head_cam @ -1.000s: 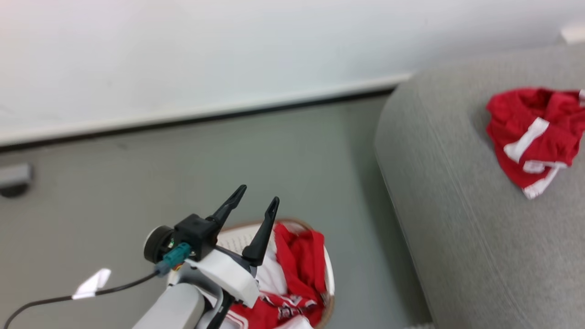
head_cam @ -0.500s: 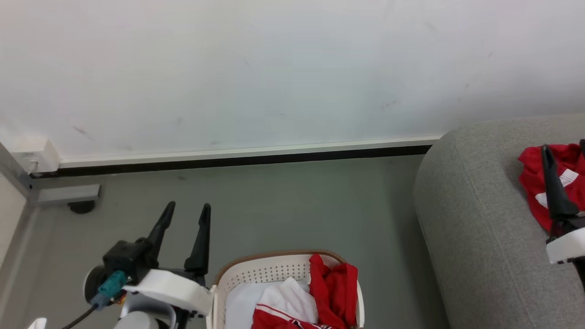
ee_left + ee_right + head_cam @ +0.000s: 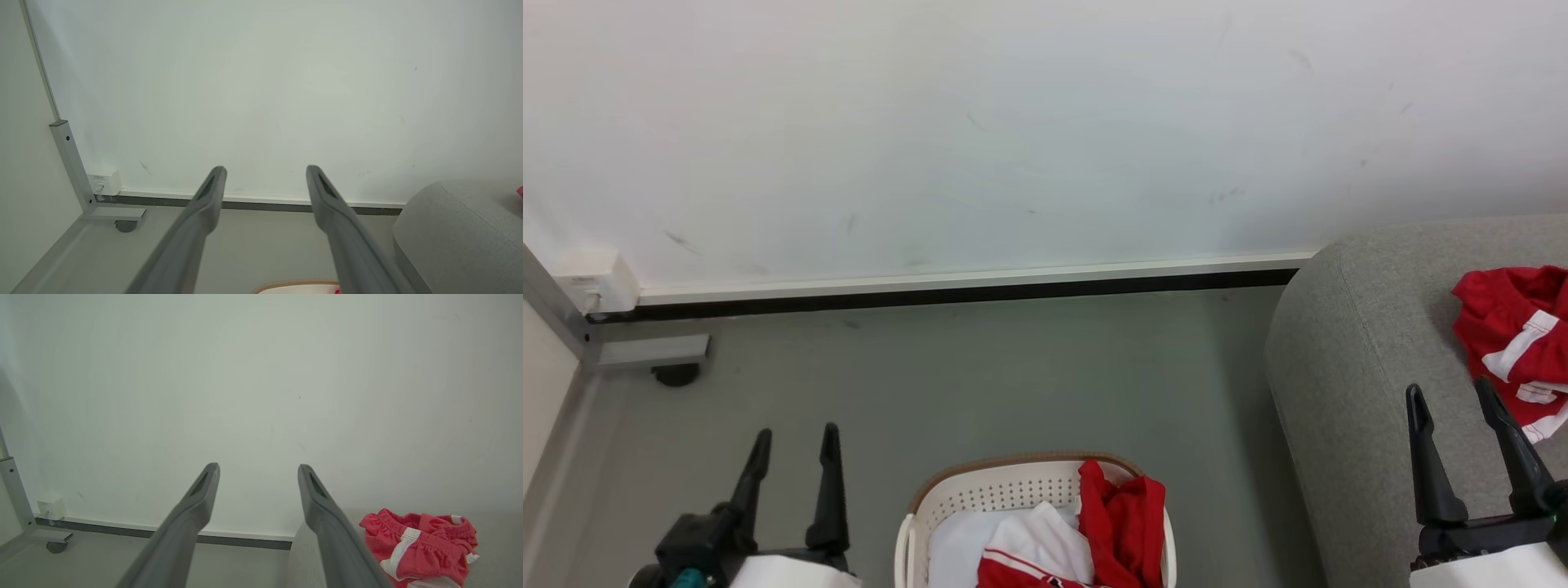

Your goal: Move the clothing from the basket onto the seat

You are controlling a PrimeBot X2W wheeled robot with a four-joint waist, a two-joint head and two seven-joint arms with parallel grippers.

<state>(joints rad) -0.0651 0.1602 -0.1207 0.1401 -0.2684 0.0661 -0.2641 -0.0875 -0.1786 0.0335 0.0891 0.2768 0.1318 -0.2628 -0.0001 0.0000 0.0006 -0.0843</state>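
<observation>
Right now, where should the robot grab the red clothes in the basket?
Probably the raised fold of the red garment, standing against the far rim of the basket. Come down from above: it sticks up highest, and the walls block a sideways reach.

The left tool (image 3: 265,169) points, spread and empty, at the white wall (image 3: 261,81) — the basket (image 3: 294,283) rim lowest, the seat (image 3: 457,228) at right.

The head camera looked down from high up at the floor (image 3: 1013,376), the wall (image 3: 1013,122), the basket (image 3: 980,490) and the sofa (image 3: 1347,343). Both wrist cameras sat lower and looked along their own jaws at that same wall. All three saw the sofa's rounded end.
</observation>
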